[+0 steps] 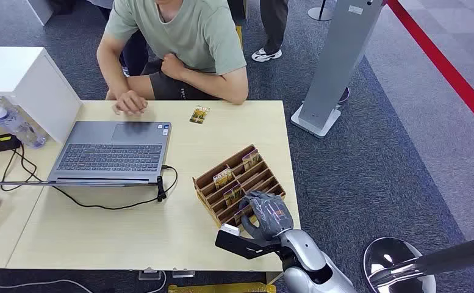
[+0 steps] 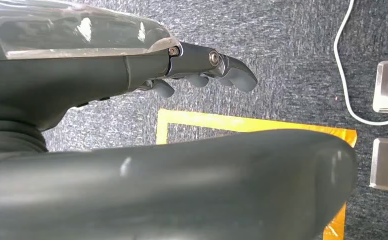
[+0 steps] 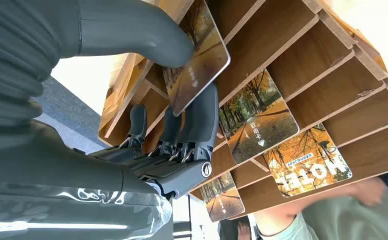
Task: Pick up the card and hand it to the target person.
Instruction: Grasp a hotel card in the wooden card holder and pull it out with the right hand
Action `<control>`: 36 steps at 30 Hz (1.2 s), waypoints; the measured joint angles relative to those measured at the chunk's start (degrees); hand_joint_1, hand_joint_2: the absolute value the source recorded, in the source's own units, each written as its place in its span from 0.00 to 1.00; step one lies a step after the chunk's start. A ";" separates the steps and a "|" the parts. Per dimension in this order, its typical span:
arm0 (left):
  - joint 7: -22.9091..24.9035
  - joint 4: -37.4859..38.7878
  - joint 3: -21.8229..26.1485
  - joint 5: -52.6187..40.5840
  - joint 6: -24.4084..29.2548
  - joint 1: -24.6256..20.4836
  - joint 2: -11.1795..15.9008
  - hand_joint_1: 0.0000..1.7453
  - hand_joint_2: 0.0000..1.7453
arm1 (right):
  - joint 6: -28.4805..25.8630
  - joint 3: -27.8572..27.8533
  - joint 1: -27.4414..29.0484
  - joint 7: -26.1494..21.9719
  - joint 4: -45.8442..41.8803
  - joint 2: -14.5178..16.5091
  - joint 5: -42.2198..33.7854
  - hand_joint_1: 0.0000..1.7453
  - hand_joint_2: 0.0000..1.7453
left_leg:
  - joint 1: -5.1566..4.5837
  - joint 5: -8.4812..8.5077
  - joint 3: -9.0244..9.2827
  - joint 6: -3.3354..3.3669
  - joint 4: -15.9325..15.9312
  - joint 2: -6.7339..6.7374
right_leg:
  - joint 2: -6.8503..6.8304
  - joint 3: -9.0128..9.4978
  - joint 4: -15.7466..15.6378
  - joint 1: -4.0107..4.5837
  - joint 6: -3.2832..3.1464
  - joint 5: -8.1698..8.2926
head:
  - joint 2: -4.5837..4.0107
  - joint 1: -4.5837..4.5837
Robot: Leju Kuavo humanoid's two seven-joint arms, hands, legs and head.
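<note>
A wooden card rack [image 1: 207, 181] stands at the table's near right, with several autumn-photo cards in its slots. My right hand [image 1: 268, 213] reaches into its near end. In the right wrist view this hand [image 3: 182, 150] pinches one card [image 3: 201, 60] between the thumb [image 3: 132, 35] and a finger [image 3: 204, 115], the card still at its slot. Three more cards [image 3: 256, 117] [image 3: 306, 160] lean in neighbouring slots. A person in a green shirt [image 1: 185, 36] sits at the table's far side. My left hand [image 2: 201, 70] hangs over the carpet, holding nothing.
A loose card [image 1: 199, 114] lies on the table near the person's arm. An open laptop [image 1: 112, 152] with its cable sits left of the rack. A water bottle [image 1: 14, 125] and a white box [image 1: 27, 85] stand far left. A grey kiosk stand [image 1: 338, 61] is right of the table.
</note>
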 joint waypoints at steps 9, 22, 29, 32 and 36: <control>0.00 0.00 -0.07 0.02 -0.02 0.00 0.00 0.00 0.00 | 0.02 0.00 0.00 -0.03 0.05 0.00 0.02 0.62 1.00 | 0.00 0.00 -0.01 0.00 0.00 0.00 | 0.00 0.00 0.00 0.00 0.00 0.00 | 0.00 0.01; 0.04 0.00 -0.07 0.26 0.09 0.00 0.00 0.00 0.00 | 0.10 0.00 -0.04 -0.13 0.10 0.00 -0.07 0.75 1.00 | 0.00 0.00 0.00 0.00 0.00 0.00 | 0.00 0.00 0.00 0.00 0.00 0.00 | 0.00 0.02; 0.17 0.00 -0.07 0.55 0.24 0.00 -0.03 0.00 0.00 | 0.11 0.00 -0.08 -0.21 0.10 0.00 -0.13 0.74 1.00 | 0.00 0.00 0.03 0.00 0.00 0.00 | 0.00 0.02 0.00 0.00 0.00 0.00 | 0.00 -0.01; 0.23 0.00 -0.07 0.60 0.26 0.00 -0.05 0.00 0.00 | 0.11 0.00 -0.11 -0.25 0.10 0.00 -0.19 0.74 1.00 | 0.00 0.00 0.03 0.00 0.00 0.00 | 0.00 0.03 0.00 0.00 0.00 0.00 | 0.00 -0.01; 0.24 0.00 -0.07 0.81 0.29 0.00 -0.08 0.00 0.00 | 0.11 0.00 -0.15 -0.42 0.11 0.00 -0.40 0.74 1.00 | 0.00 0.00 0.03 0.00 0.00 0.00 | 0.00 0.03 0.01 0.00 0.00 0.00 | 0.00 0.01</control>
